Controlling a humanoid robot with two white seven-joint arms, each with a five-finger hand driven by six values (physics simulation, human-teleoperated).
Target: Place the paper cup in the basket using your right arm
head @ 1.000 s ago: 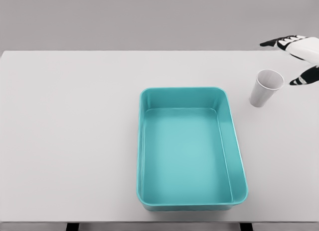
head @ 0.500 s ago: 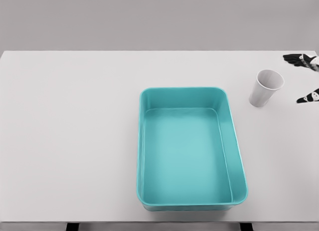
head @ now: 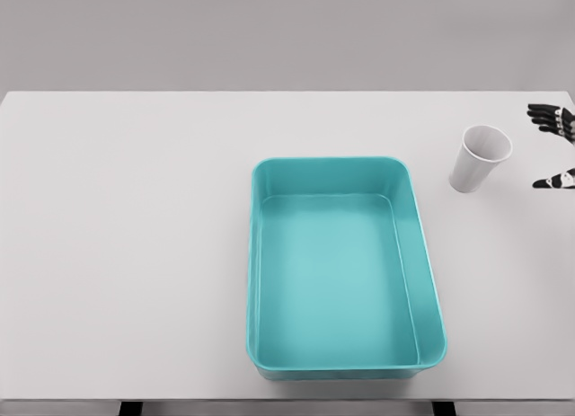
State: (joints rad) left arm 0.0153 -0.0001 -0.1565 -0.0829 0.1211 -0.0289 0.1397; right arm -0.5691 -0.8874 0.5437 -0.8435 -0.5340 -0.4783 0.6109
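A white paper cup (head: 479, 158) stands upright on the white table (head: 135, 236), to the right of a teal rectangular basket (head: 260, 254) that holds nothing. My right hand (head: 552, 146) shows only as black fingertips (head: 543, 113) at the right edge, spread and apart from the cup, with nothing between them. The rest of the hand and arm lie outside the picture. The left arm does not show.
The table's far edge runs along the top against a grey wall. Its near edge lies just below the basket.
My right hand has drawn back to the right, away from the cup, until only its fingertips remain in view. The cup and basket have not moved.
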